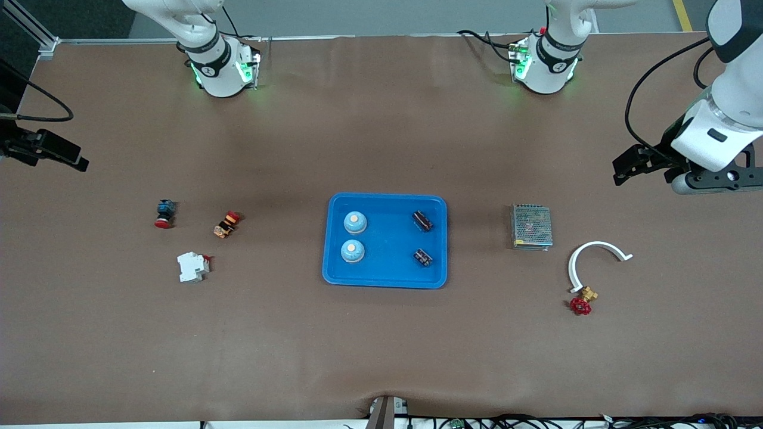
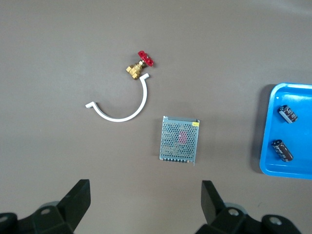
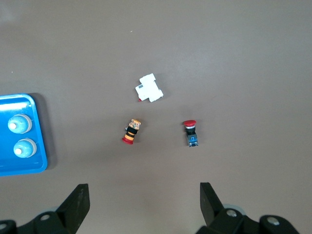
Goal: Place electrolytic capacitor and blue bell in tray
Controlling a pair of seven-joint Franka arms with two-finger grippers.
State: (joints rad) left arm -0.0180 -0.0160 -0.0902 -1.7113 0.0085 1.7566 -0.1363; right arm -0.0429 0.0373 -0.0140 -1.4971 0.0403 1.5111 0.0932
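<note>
The bright-blue tray [image 1: 386, 285] lies mid-table. In it sit two blue bells [image 1: 354, 222] [image 1: 352, 251] toward the right arm's end and two dark electrolytic capacitors [image 1: 422, 220] [image 1: 423, 257] toward the left arm's end. My left gripper [image 1: 623, 170] hangs open and empty over bare table at the left arm's end. Its wrist view shows the gripper [image 2: 145, 195], the tray's edge [image 2: 267, 146] and both capacitors [image 2: 288, 113] [image 2: 282, 149]. My right gripper [image 1: 77, 161] hangs open and empty at the right arm's end. In its wrist view, that gripper [image 3: 144, 195] is apart from the tray [image 3: 39, 146] and bells [image 3: 19, 124] [image 3: 24, 147].
A metal mesh box [image 1: 530, 226], a white curved strip [image 1: 590, 259] and a brass valve with a red handle [image 1: 583, 301] lie toward the left arm's end. A white breaker [image 1: 192, 266], an orange-red button [image 1: 225, 224] and a blue-red button [image 1: 164, 213] lie toward the right arm's end.
</note>
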